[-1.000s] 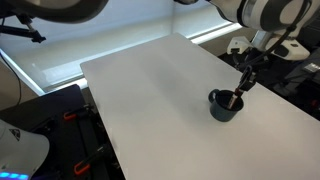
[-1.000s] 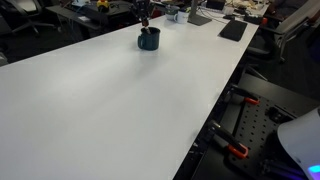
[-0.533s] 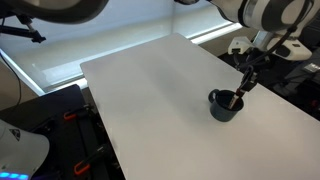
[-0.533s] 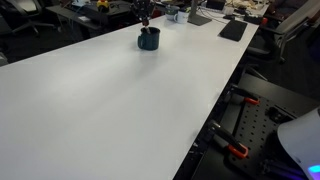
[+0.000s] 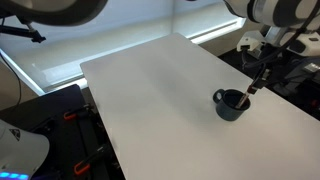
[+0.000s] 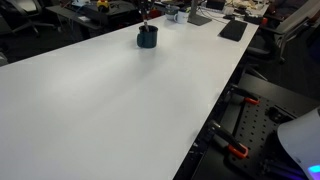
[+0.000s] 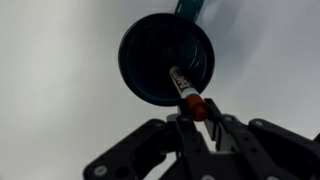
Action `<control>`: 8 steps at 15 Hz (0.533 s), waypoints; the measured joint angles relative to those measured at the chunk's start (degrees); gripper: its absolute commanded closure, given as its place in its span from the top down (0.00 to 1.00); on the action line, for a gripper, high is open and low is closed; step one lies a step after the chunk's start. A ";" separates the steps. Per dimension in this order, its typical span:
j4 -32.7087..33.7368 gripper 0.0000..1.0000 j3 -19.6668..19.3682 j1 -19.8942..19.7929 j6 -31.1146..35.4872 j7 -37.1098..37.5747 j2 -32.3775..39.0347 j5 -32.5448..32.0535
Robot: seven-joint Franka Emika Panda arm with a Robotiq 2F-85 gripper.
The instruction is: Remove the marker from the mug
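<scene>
The dark blue mug (image 5: 229,105) stands upright near the far end of the white table (image 5: 150,90); it also shows in an exterior view (image 6: 147,39) and fills the top of the wrist view (image 7: 150,55). My gripper (image 7: 198,122) is shut on the orange-red end of the marker (image 7: 187,92). The marker's lower end points into the mug's opening. In an exterior view the gripper (image 5: 257,84) holds the tilted marker (image 5: 251,94) above the mug's rim, on the side away from the table's middle. In the other exterior view my gripper (image 6: 147,14) hangs just above the mug.
A dark flat keyboard-like item (image 6: 232,30) and small clutter (image 6: 185,14) lie beyond the mug at the table's far end. Black equipment with orange clamps (image 5: 70,115) stands off the table's edge. The table's edge (image 6: 215,110) drops to a dark floor.
My gripper has risen and shifted sideways away from the table's middle, carrying the marker upward. The mug has nudged slightly the same way.
</scene>
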 measured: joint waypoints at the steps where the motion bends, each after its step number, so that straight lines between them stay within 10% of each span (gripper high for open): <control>1: 0.51 0.05 0.00 -0.23 0.44 0.51 -0.19 0.23; 8: 2.98 0.05 0.00 -1.21 2.61 2.00 -2.93 1.72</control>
